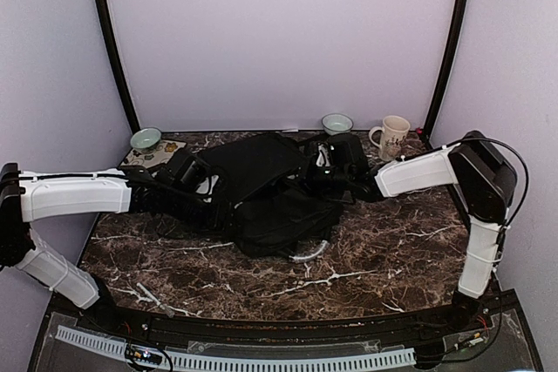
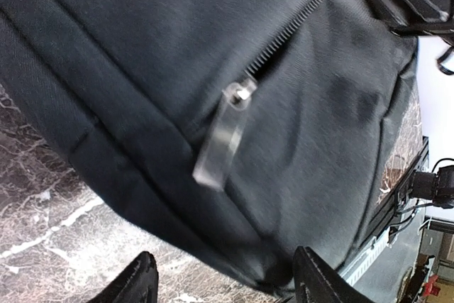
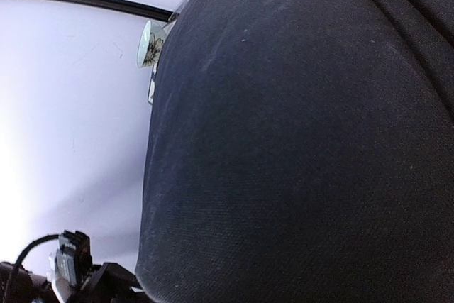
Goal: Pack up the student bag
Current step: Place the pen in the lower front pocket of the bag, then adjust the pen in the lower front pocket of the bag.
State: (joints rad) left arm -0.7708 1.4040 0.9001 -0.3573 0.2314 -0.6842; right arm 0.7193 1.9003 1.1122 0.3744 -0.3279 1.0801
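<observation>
The student bag (image 1: 261, 189) lies black and crumpled in the middle of the marble table (image 1: 392, 250), its grey curved handle (image 1: 310, 253) at the near side. My left gripper (image 1: 197, 182) is at the bag's left edge. In the left wrist view it (image 2: 227, 285) stands open, with the bag's corner (image 2: 284, 260) lying between the fingertips (image 2: 139, 280). A clear zipper pull (image 2: 223, 137) hangs above. My right gripper (image 1: 319, 176) is at the bag's raised right edge, shut on the fabric. The bag's cloth (image 3: 305, 147) fills the right wrist view and hides the fingers.
A pale green bowl (image 1: 146, 138) and a patterned flat item (image 1: 158, 153) sit at the back left. Another bowl (image 1: 336, 123) and a cream mug (image 1: 391, 137) stand at the back right. A thin white stick (image 1: 148, 295) lies near the front left edge.
</observation>
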